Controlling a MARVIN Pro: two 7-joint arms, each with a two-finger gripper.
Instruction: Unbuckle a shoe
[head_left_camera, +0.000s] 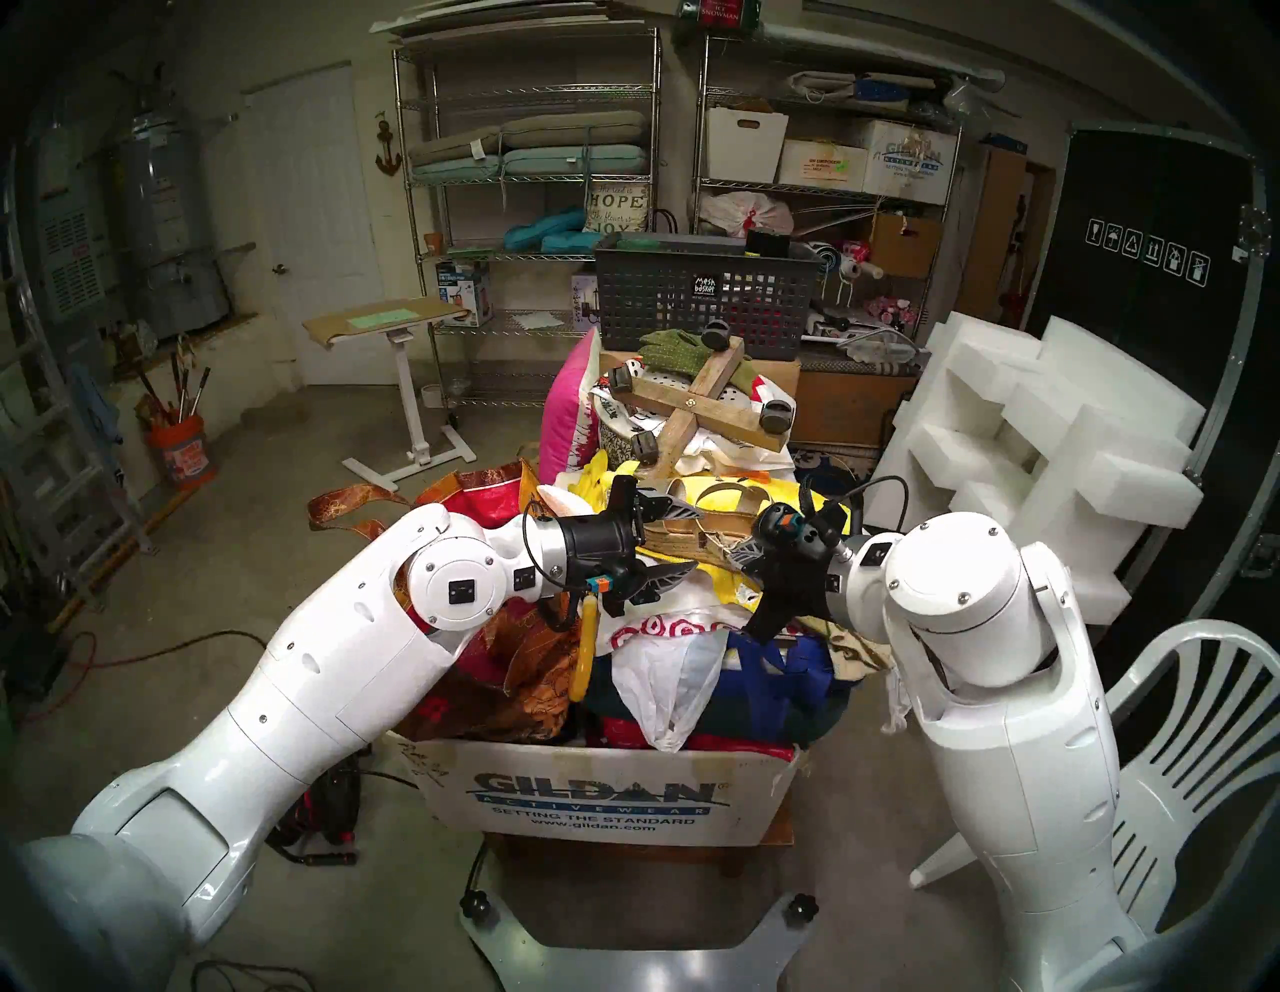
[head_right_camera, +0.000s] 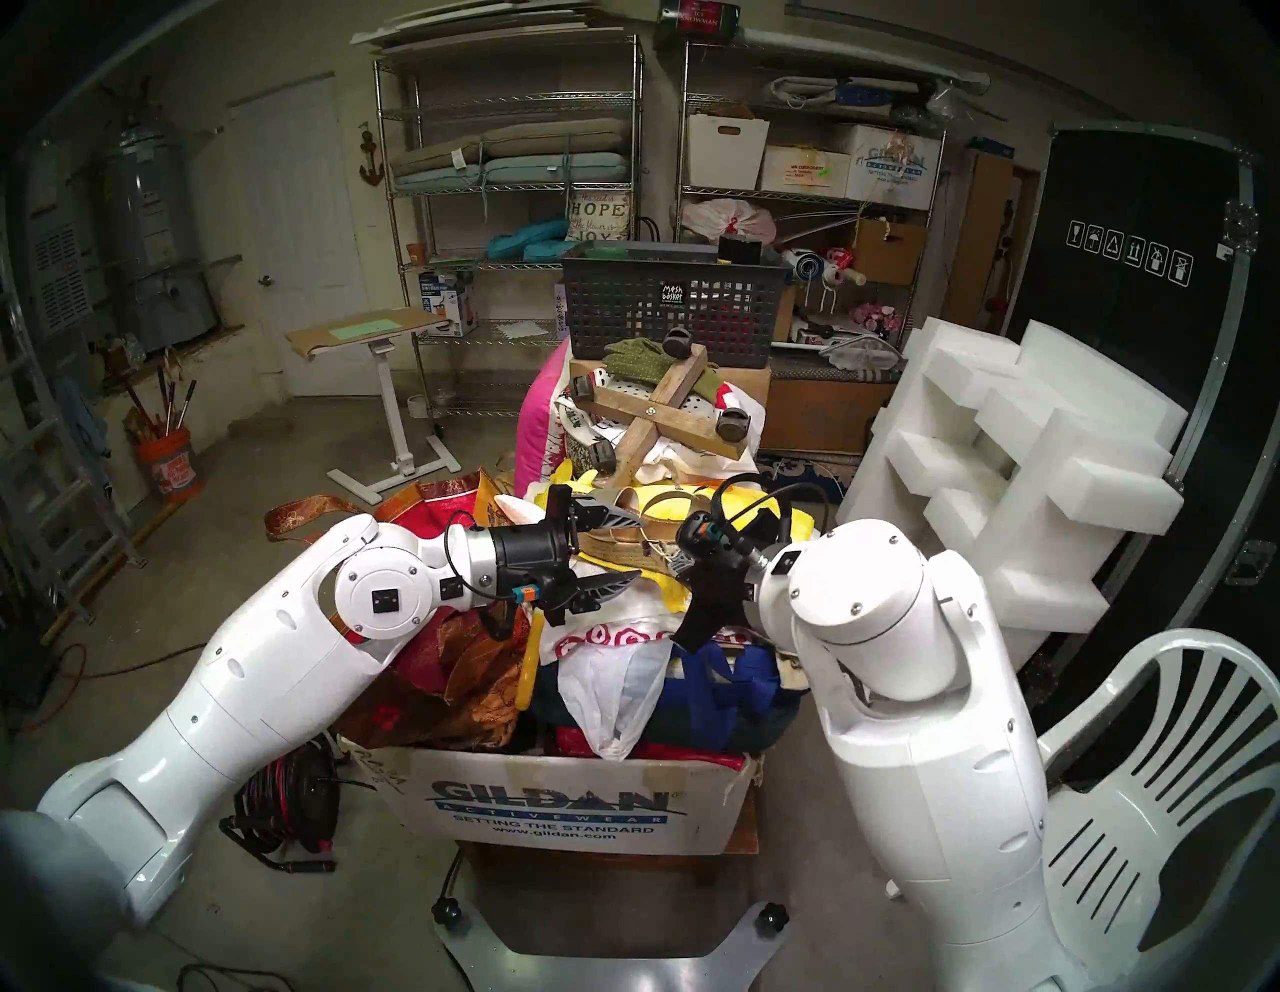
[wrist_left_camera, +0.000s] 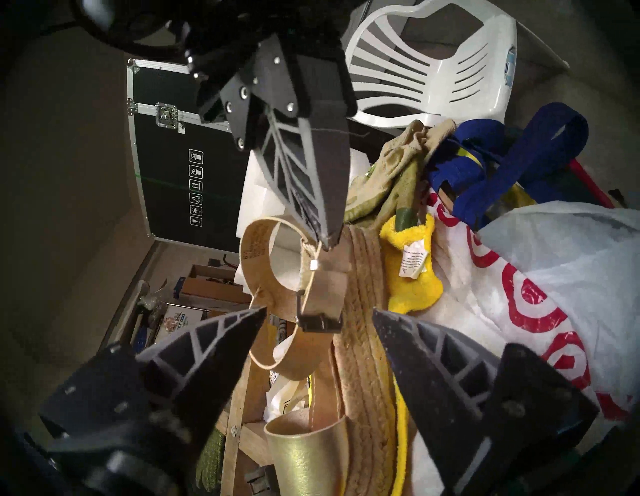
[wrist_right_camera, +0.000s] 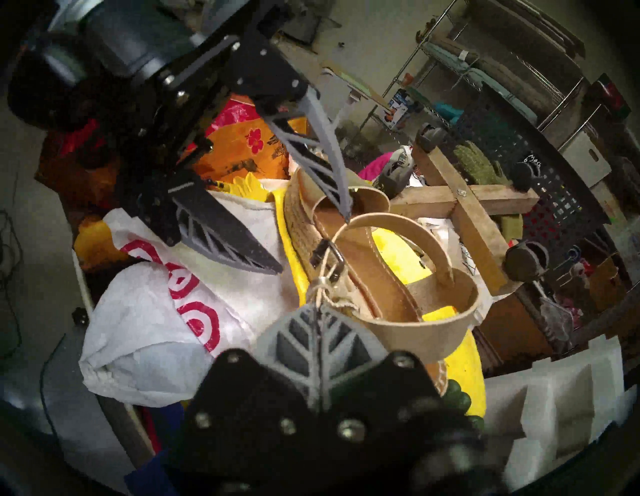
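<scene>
Nearest: white Gildan carton (head_left_camera: 609, 796) on a low stand, stuffed past the rim with bags. White plastic bag with red rings (head_left_camera: 665, 634) drapes the front of the heap, blue straps (wrist_left_camera: 519, 162) beside it.

Left gripper (head_left_camera: 675, 547) comes in from the left, roughly level, jaws apart. Upper finger sits over the toe end of the shoe, lower finger hangs over the white bag. It holds nothing.

The shoe (head_left_camera: 699, 526) lies on top of the heap, on a yellow plush (wrist_left_camera: 412, 277), between the two grippers. Tan sandal, woven rope sole, gold toe band (wrist_left_camera: 304, 457), tan heel cup. Ankle strap (wrist_right_camera: 391, 228) stands up as a loop above the insole.

Right gripper (wrist_right_camera: 317, 306) comes in from the right, pointing down and left, fingers pressed together. Tips pinch the thin pale cord (wrist_right_camera: 320, 282) at the side of the shoe, just by the small dark buckle (wrist_left_camera: 318, 322). Left wrist view shows the closed tips meeting that cord just above the buckle. Buckle fastened or not: can't tell.

Just behind the shoe: wooden cross dolly with casters (head_left_camera: 699, 409), upside down, green gloves (head_left_camera: 675, 343) at its far end. Pink cushion (head_left_camera: 571, 409) to its left.

Further back: dark mesh basket (head_left_camera: 699, 294), wire shelving (head_left_camera: 526, 208) with cushions and boxes, white foam blocks (head_left_camera: 1039, 443) on the right, white plastic chair (head_left_camera: 1191, 762) near the right arm.
</scene>
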